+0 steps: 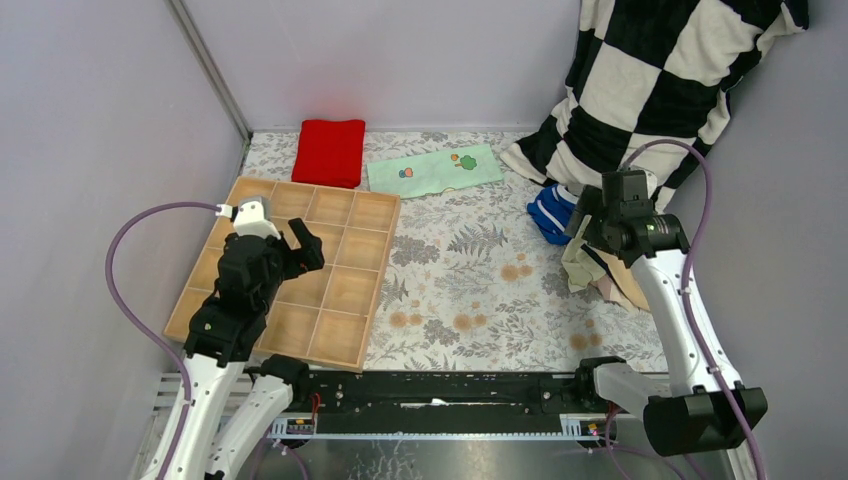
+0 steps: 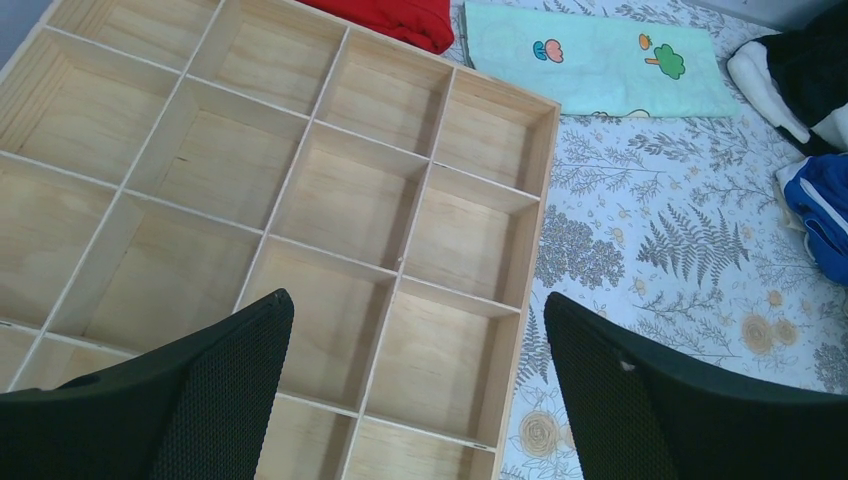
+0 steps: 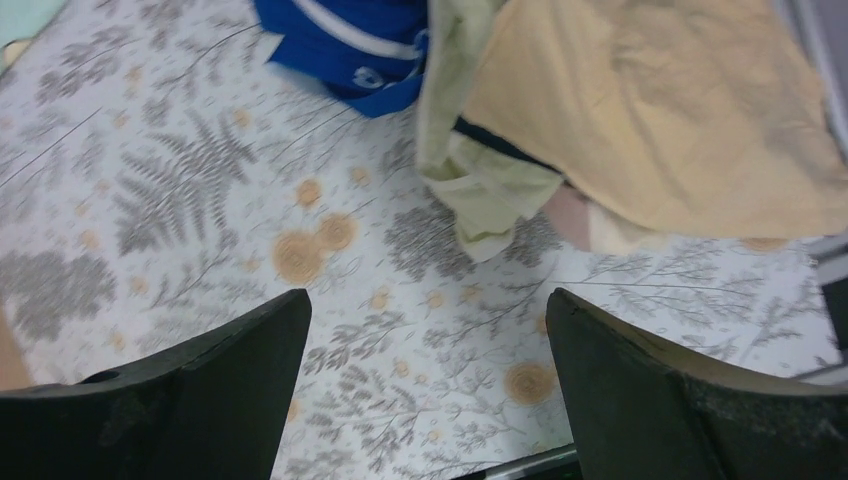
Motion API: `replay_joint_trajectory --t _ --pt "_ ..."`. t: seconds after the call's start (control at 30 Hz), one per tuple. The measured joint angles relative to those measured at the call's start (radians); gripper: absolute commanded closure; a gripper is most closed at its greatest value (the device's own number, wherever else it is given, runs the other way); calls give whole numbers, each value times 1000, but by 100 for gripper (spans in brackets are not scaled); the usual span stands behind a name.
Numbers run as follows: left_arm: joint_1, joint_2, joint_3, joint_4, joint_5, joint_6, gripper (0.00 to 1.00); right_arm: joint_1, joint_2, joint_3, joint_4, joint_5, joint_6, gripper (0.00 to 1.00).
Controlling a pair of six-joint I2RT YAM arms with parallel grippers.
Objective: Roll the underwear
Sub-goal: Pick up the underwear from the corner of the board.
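From above, the left gripper (image 1: 305, 245) hangs over the wooden tray (image 1: 340, 300) on the counter (image 1: 470, 290). The right gripper (image 1: 590, 222) hovers at the underwear pile (image 1: 585, 268), with the blue striped briefs (image 1: 548, 215) just to its left.

In the left wrist view, the fingers (image 2: 200, 400) stand wide apart and empty above the tray's compartments.

In the right wrist view, that gripper is also spread wide and holds nothing. The blue striped briefs, pale green briefs (image 3: 480, 190) and tan briefs (image 3: 650, 120) lie ahead of it.
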State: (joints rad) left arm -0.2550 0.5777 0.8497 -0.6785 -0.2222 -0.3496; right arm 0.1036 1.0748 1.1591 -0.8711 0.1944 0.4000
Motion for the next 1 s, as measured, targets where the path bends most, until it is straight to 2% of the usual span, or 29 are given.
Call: replay_joint_trajectory --t 0.17,0.3,0.4,0.57,0.7,0.83,1.0 --pt "0 5 0 0 -13 -6 1 -3 69 5 12 183 -2 5" --pt "0 6 0 0 -23 -12 1 -26 143 16 38 233 -18 5" --pt "0 7 0 0 -26 -14 1 -46 185 15 88 172 -41 9" --pt "0 13 0 0 -29 -15 1 -53 278 23 192 -75 -55 10" --pt "0 13 0 0 -30 -15 1 -53 369 35 266 -135 -31 11" --pt "0 12 0 0 -30 -15 1 -53 465 99 282 -70 -13 9" --pt "0 12 0 0 -30 -15 1 -53 597 200 286 117 -27 6"
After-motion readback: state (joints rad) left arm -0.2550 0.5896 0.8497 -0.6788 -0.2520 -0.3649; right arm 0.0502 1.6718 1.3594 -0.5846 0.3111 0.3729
